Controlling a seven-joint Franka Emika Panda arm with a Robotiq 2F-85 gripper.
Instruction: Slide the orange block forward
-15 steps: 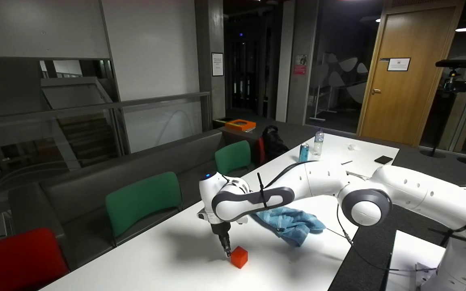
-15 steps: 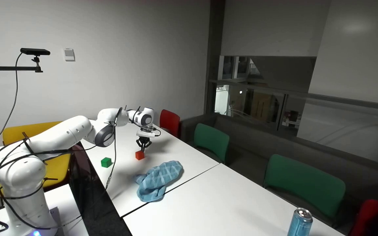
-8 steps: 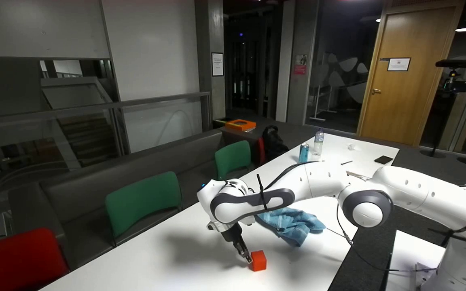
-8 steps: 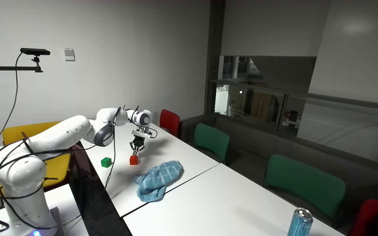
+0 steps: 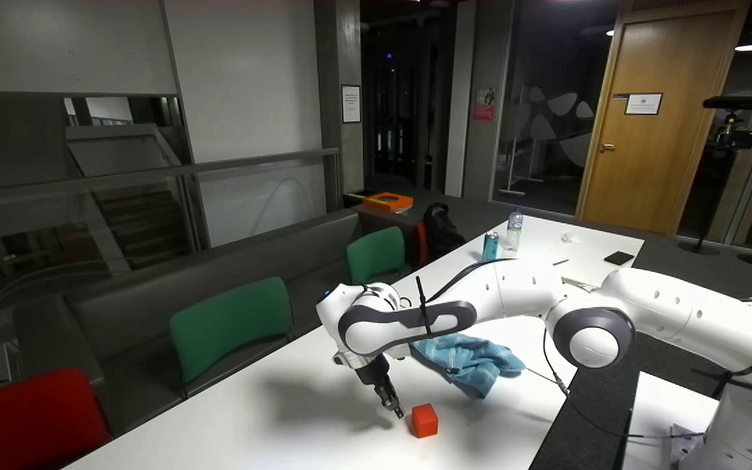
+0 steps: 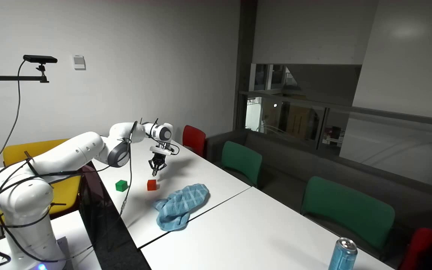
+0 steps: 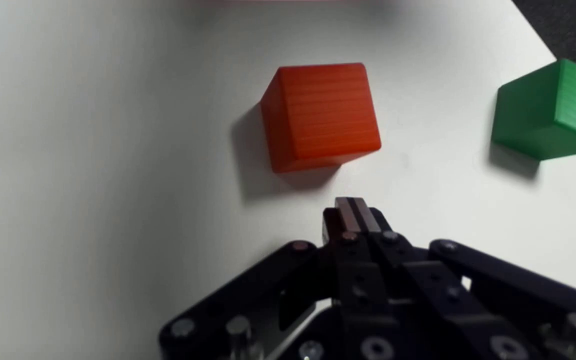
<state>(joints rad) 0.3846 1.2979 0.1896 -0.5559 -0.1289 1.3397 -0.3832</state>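
The orange-red block shows in both exterior views [image 5: 424, 421] [image 6: 152, 185] and in the wrist view [image 7: 330, 112]. It rests flat on the white table [image 6: 234, 228]. My gripper [image 5: 399, 412] is tilted, with its tips a little above the table and a small gap from the block, on the side away from the robot's base. In the other exterior picture the gripper [image 6: 154, 173] is just behind the block. In the wrist view the fingertips [image 7: 357, 212] are pressed together with nothing between them, and the block lies ahead of them.
A green block [image 6: 121, 185] sits near the table edge on the robot's side; the wrist view also shows it [image 7: 543, 117]. A crumpled blue cloth [image 6: 181, 206] lies close to the orange block. A blue can [image 5: 490, 247] and a bottle [image 5: 514, 230] stand farther along.
The orange block has slid across the table toward the robot's base side. My gripper tilted and moved with it, then lifted and backed off slightly, leaving a gap. The cloth and green block stay put.
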